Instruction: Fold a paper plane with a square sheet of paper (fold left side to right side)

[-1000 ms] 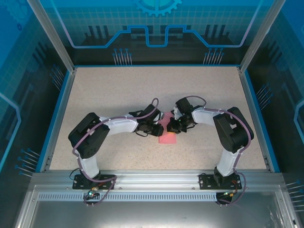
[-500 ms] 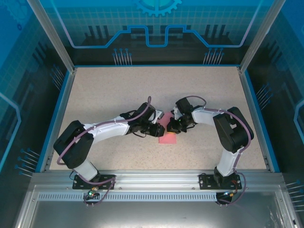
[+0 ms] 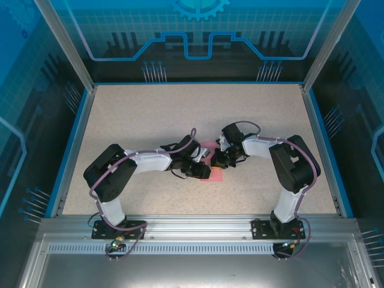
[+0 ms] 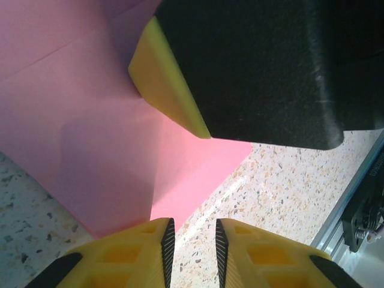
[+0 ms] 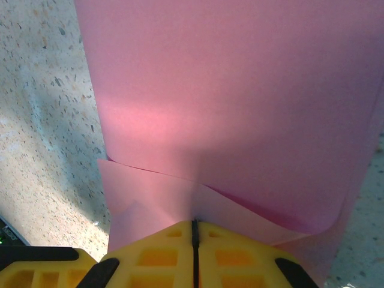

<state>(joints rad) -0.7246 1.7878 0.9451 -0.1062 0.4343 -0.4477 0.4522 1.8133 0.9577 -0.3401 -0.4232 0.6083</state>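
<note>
My desk (image 3: 150,114) is speckled beige, edged by a blue rim (image 3: 72,144). A metal rail (image 3: 198,231) runs along its near side, and a blue patterned wall (image 3: 198,36) stands beyond the far side.

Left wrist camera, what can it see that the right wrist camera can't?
Left wrist view: the left gripper with its jaws slightly apart, the right gripper tip-down on the pink paper, a pointed paper corner, and a metal rail. Right wrist view: that gripper's yellow fingers shut tight, and a top paper layer bent over in a soft, uncreased curve. Both: the pink paper lying on the speckled table.
</note>
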